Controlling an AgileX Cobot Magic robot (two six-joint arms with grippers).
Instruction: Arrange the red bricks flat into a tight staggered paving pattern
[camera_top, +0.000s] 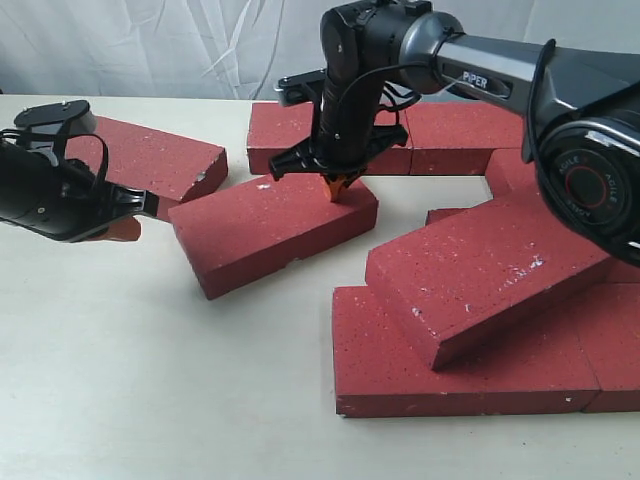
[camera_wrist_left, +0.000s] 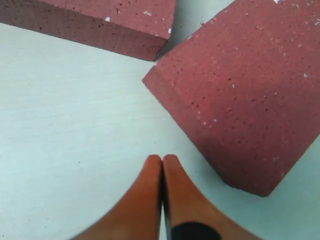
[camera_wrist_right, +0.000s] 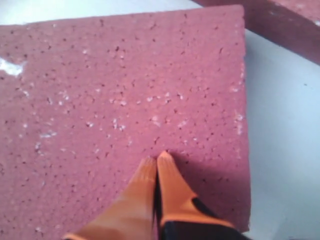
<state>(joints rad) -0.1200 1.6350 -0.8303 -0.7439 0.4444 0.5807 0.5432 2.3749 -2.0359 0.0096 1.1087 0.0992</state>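
Several red bricks lie on the table. One loose brick (camera_top: 272, 231) lies flat and askew in the middle. My right gripper (camera_top: 338, 188) is shut, its orange tips pressing down on that brick's far right corner (camera_wrist_right: 125, 100); the same gripper (camera_wrist_right: 156, 159) rests on the brick top in the right wrist view. My left gripper (camera_top: 125, 228) is shut and empty, low over the table left of that brick (camera_wrist_left: 245, 90); its tips (camera_wrist_left: 162, 160) stand apart from the brick's corner. Another brick (camera_top: 150, 155) lies behind the left arm (camera_wrist_left: 100, 20). One brick (camera_top: 485, 270) lies tilted on top of the flat group at right.
A row of bricks (camera_top: 440, 130) runs along the back. Flat bricks (camera_top: 470, 375) fill the front right. A pale curtain hangs behind the table. Bare tabletop (camera_top: 130, 380) stretches across the front left.
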